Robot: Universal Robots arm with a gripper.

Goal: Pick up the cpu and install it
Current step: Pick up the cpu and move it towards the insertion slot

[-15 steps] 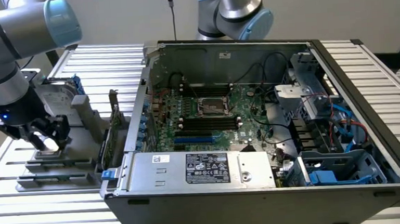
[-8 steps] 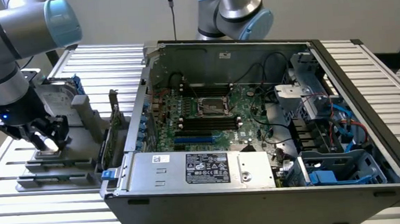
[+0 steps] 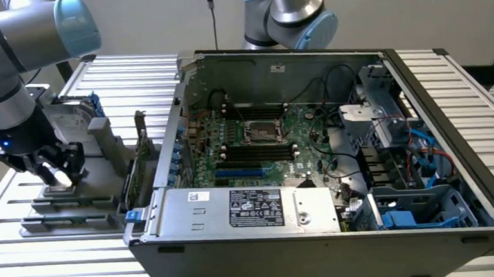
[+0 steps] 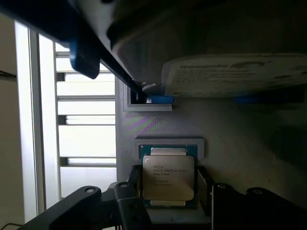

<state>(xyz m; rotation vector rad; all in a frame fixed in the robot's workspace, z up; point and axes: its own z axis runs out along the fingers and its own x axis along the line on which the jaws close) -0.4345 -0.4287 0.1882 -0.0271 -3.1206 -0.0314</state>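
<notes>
Silver-grey cpu (image 4: 168,176) lies flat in its grey holder (image 4: 171,142) at the exterior view's left, mid-height, on the slatted desk (image 3: 57,266) beside the open computer case (image 3: 323,253). Black fingers (image 4: 205,189) press its two opposite edges, clamped on it

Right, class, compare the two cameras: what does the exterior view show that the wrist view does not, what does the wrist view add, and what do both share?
Exterior view: the open grey metal computer case, its green motherboard and the square cpu socket.
Wrist view: the printed lettering on the flat square silver-topped cpu and its green edge, close up.
Both: the black tool, closed on the cpu's opposite sides while it sits in the grey holder block outside the case.
</notes>
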